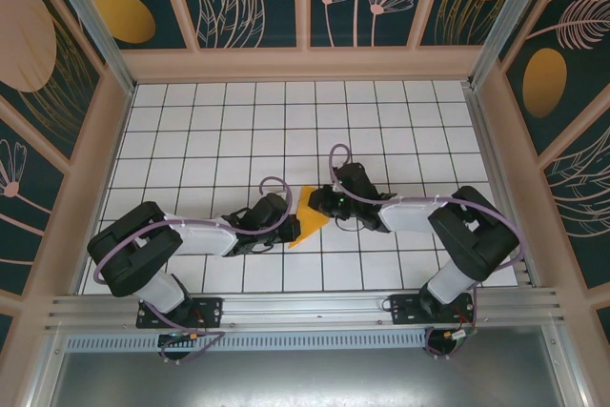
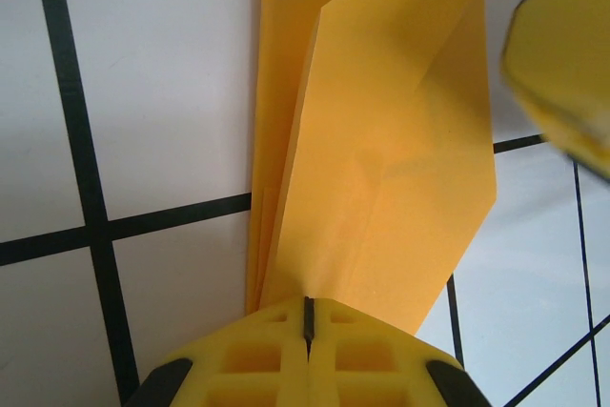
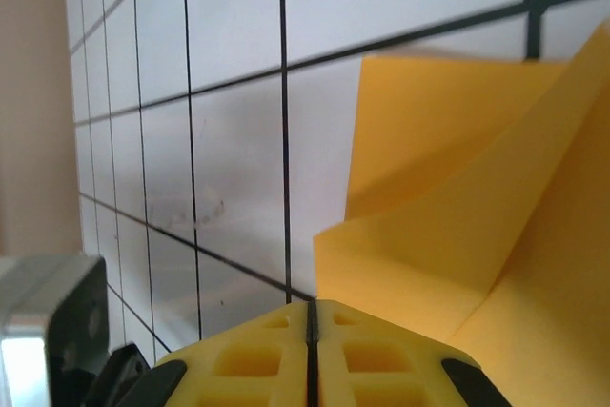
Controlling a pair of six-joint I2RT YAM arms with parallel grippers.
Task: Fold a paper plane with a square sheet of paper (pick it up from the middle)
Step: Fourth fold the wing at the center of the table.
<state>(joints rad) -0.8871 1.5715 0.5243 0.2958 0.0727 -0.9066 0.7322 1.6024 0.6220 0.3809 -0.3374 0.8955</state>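
The square sheet of paper [image 1: 307, 214] is an orange-yellow creased wedge lying near the middle of the white grid table, between both grippers. My left gripper [image 1: 290, 225] meets its left side. In the left wrist view the jaws [image 2: 308, 316] are shut, with the paper's [image 2: 381, 140] centre crease and layers running into their seam. My right gripper [image 1: 329, 208] is at the wedge's right side. In the right wrist view it [image 3: 311, 316] is shut, and a raised flap of the paper [image 3: 457, 235] starts right at its tips; I cannot see whether the flap is pinched. One right finger [image 2: 562, 54] shows blurred in the left wrist view.
The white tiled table [image 1: 238, 121] is boxed in by wooden walls with painted panels [image 1: 105, 159] on three sides. An aluminium rail [image 1: 286, 312] carrying both arm bases runs along the near edge. Both arms lie low, elbows out toward the side walls.
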